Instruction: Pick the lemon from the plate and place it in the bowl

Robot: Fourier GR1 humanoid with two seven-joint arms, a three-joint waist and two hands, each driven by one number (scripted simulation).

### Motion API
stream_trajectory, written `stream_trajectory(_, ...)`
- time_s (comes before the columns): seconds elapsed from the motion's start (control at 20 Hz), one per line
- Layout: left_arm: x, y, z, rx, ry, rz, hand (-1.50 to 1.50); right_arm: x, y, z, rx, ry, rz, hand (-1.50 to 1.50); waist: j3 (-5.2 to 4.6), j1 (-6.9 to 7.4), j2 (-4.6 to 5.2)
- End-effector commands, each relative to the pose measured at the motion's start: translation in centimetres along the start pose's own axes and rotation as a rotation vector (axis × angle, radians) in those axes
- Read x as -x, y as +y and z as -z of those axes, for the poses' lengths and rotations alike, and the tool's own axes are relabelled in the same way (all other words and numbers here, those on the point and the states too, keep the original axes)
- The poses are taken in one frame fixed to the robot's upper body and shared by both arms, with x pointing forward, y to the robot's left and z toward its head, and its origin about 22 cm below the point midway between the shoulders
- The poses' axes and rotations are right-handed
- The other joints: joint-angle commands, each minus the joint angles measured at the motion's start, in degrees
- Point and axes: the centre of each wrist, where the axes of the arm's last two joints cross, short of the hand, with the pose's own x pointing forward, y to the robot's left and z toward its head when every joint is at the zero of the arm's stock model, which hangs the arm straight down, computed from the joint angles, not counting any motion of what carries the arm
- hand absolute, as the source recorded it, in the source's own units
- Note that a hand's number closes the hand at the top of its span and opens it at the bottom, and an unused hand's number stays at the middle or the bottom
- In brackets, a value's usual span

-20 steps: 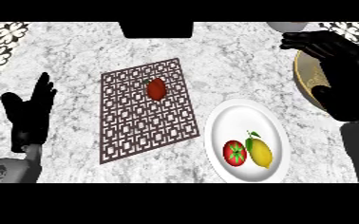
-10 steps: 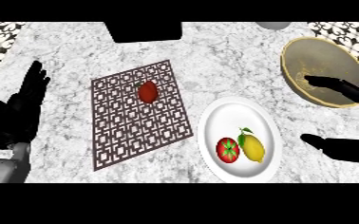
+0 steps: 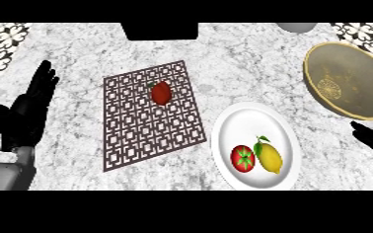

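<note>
The lemon [image 3: 271, 159] sits ungrasped on the plate [image 3: 247, 123] at lower right, so my right hand [image 3: 362, 132], open or clenched I cannot tell, must reach left and close round it.

This is a kitchen. The surface [image 3: 241, 64] is a grey-veined white marble worktop. At 5 o'clock a white plate [image 3: 226, 128] carries a lemon [image 3: 270, 159] and a tomato [image 3: 242, 158] side by side. At 2 o'clock stands a tan bowl [image 3: 342, 79]. A brown lattice mat [image 3: 138, 128] lies at 9 o'clock, with a red fruit [image 3: 161, 92] on it. Patterned black-and-white tiles [image 3: 13, 33] show at 10 o'clock.
</note>
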Motion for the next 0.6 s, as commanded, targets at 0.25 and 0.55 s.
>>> stream_trajectory(0.25,-0.2,-0.1,-1.0,0.019,-0.012,0.016,0.0,-6.3,-2.1,3.8,-0.035,0.03,-0.095,-1.5,-0.06,1.73,0.27)
stream_trajectory(0.55,-2.1,-1.7,1.1,0.066,-0.032,-0.01,0.0,-6.2,-2.3,7.8,-0.306,0.152,-0.316,-1.5,-0.12,3.23,0.75)
